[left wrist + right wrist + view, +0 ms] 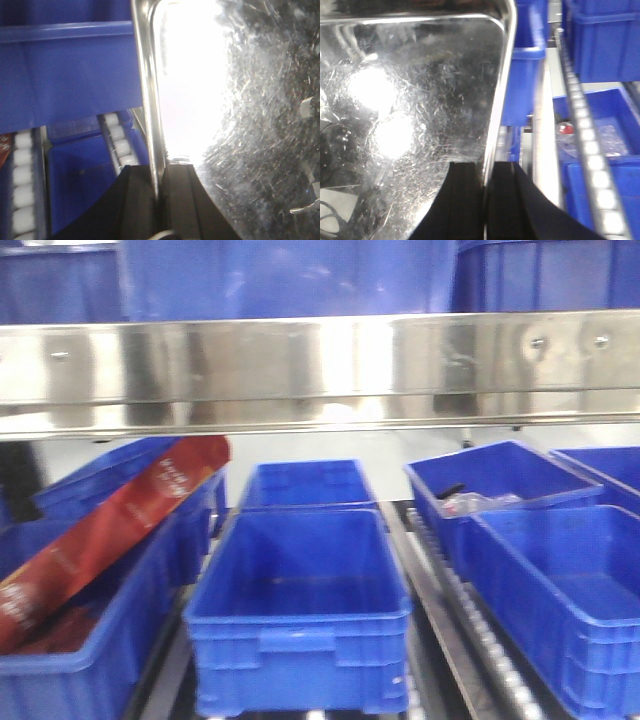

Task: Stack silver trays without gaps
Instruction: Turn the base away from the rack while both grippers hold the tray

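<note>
While both claws bite on it, the silver tray (250, 150) sits between the 2 arms, with blue bins (65, 75) showing past its edges. The left gripper (157, 172) is clenched on the tray's left rim, so the scratched pan spreads to the right of that claw. The right gripper (485, 170) is clenched on what looks to be the opposite rim, and there the pan spreads to its left. Each held rim runs straight away from its claw to a rounded far corner. Neither arm seems nearer; they appear to share the tray evenly. No 2nd tray can be made out beside or below this tray, and the front camera shows only the steel rail (320, 365) over bins. The coming move probably needs both claws to lower level, rims kept parallel.
</note>
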Tool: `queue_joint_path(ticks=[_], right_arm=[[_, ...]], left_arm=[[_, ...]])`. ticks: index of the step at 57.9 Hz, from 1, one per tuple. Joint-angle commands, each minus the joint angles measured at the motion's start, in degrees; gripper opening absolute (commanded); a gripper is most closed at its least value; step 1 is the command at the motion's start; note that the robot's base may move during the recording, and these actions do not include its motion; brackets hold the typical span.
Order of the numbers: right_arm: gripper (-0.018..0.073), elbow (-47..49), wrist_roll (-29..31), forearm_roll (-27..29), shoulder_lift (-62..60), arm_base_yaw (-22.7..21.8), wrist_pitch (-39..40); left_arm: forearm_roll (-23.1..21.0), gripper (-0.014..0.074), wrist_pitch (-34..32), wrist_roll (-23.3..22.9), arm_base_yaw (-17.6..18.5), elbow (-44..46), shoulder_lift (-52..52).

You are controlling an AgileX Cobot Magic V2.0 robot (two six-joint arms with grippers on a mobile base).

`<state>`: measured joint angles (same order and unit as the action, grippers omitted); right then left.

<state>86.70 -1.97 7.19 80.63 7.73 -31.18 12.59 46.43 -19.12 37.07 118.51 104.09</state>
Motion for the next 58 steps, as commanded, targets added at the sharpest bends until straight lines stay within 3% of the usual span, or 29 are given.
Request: queue_joint_path(ticks=[1,58], right_arm=[[-0.0081,0.59,1.45,1.71,-0.44,0.72,2.22],[-0.0081,0.59,1.45,1.71,-0.44,0.72,2.45]], left_arm=[[-1.71,-0.0017,-3.78,0.48,0.82,0.57,-0.95],[-1.71,-0.0017,-3.78,0.48,0.82,0.57,-0.95]])
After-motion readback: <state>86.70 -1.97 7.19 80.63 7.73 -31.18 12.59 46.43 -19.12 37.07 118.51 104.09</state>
